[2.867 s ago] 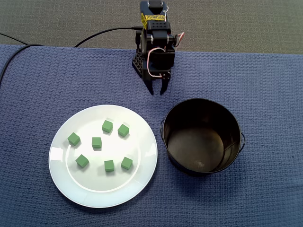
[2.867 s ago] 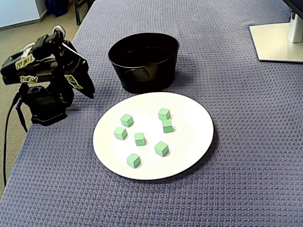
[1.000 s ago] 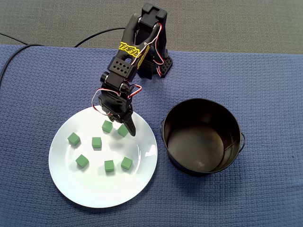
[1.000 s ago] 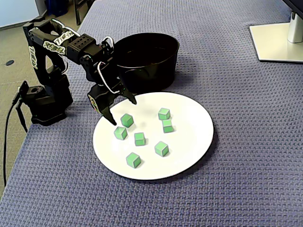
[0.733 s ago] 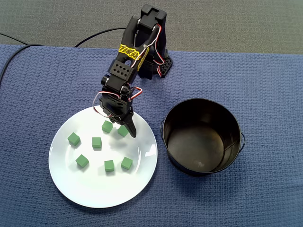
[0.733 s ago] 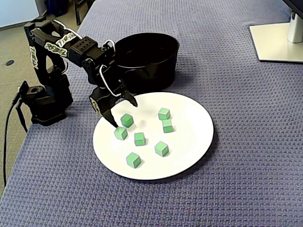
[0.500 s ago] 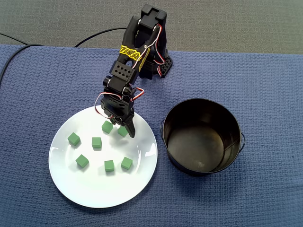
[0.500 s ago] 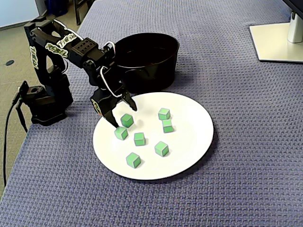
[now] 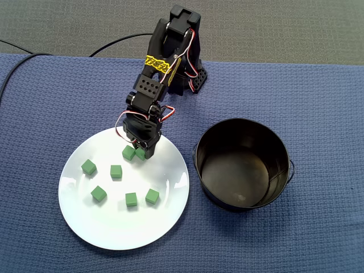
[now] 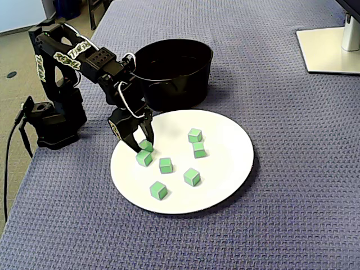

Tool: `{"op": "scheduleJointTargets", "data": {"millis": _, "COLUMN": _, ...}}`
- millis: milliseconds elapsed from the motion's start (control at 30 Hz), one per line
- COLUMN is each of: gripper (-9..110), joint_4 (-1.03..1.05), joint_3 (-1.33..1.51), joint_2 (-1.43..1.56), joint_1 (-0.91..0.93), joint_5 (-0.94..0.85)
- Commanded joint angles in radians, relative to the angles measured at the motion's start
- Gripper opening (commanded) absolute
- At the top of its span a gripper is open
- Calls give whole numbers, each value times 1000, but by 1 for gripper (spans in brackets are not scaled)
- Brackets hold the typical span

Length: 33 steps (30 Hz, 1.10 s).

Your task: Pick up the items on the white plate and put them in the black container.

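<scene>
Cubes [image 10: 158, 190], seven in all, small green ones on one white plate [image 10: 225, 163] at lower centre of the side-on fixed view. They look light, stiff and square-edged, so I'd nip each across two flat opposite faces. Six lie loose. At the plate's back-left the pincer [image 10: 145, 145] looks clenched on the seventh cube [image 10: 147, 145], low over the plate. Beyond, upper centre, sits one black pot [image 10: 174, 90], empty, close behind the plate on the blue surface [image 10: 281, 140].

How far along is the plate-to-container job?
Done: nothing, the black container is empty. In hand: the pincer is shut on one green cube near the edge of the white plate, apparently not yet lifted. Left: that cube plus six loose cubes on the plate, seven in all.
</scene>
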Motion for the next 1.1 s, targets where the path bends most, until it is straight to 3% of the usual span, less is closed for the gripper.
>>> {"op": "scheduleJointTargets", "data": {"millis": 0, "gripper": 0, "joint_4": 63, "joint_3": -28, "joint_2": 114, "joint_1": -61, "joint_5": 75}}
{"op": "scheduleJointTargets", "data": {"millis": 233, "gripper": 0, "joint_4": 466, "joint_3": -359, "joint_2": 307, "joint_1": -242, "joint_5": 322}}
{"op": "scheduleJointTargets", "data": {"millis": 433, "gripper": 0, "joint_4": 742, "joint_3": -796, "joint_2": 505, "joint_1": -351, "joint_5": 426}}
{"op": "scheduleJointTargets", "data": {"millis": 633, "gripper": 0, "joint_4": 719, "joint_3": -1051, "joint_2": 577, "joint_1": -545, "joint_5": 459}}
{"op": "scheduleJointTargets", "data": {"millis": 800, "gripper": 0, "joint_4": 627, "joint_3": -936, "joint_2": 509, "joint_1": -795, "joint_5": 506}}
{"op": "scheduleJointTargets", "data": {"millis": 1067, "gripper": 0, "joint_4": 420, "joint_3": -680, "joint_2": 181, "joint_1": -847, "joint_5": 644}}
